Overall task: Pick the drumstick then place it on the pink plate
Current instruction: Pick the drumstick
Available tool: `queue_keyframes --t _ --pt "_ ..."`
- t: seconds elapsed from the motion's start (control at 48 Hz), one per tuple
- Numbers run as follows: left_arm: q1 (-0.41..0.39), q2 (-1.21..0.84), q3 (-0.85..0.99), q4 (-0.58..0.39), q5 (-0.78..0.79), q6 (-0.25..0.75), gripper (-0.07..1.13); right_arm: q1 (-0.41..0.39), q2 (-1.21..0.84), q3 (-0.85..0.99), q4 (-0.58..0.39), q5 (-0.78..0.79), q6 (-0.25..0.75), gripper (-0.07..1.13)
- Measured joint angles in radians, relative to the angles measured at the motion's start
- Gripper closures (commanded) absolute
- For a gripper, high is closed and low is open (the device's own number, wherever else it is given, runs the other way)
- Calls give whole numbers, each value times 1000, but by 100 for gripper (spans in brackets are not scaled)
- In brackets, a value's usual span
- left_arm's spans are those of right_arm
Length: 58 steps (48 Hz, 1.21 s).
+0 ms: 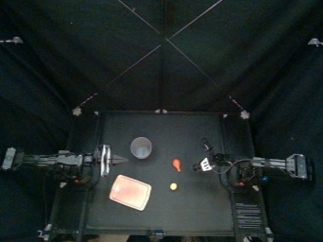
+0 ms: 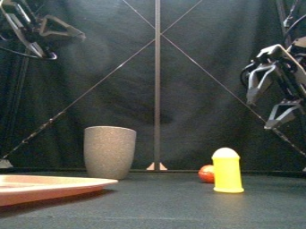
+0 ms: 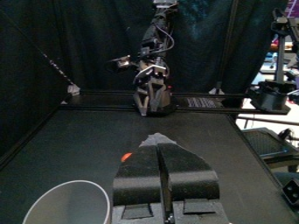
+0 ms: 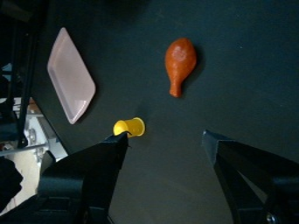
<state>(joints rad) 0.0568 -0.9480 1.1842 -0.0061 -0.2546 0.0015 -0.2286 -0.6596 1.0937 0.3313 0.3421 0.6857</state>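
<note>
One orange-red toy drumstick lies flat on the black tabletop near its middle. It is untouched and clear of every other item. The flat pink tray, one only, sits toward the front left, well apart from the drumstick and with nothing on it. One small yellow toy stands near the tray's right edge, not touching it. One tall grey speckled cup stands upright further back.

There are two arms. The right gripper is raised above the tabletop to the right of the drumstick, with its fingers spread wide and gripping nothing. The left gripper is held at the left side near the cup, with its fingers pressed together and empty.
</note>
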Motion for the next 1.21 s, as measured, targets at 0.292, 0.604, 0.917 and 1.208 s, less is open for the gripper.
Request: queue_keyframes --t 0.292,0.604,0.917,1.208 --pt "6 0 0 2 -12 0 100 18 183 -67 -66 -2 40 6" --pt "15 0 12 3 -14 2 100 15 442 -222 -109 130 43 6" --pt "26 0 41 5 -14 0 100 49 632 -360 -186 130 100 6" --pt "25 0 43 6 -14 2 100 86 719 -430 -383 196 296 6"
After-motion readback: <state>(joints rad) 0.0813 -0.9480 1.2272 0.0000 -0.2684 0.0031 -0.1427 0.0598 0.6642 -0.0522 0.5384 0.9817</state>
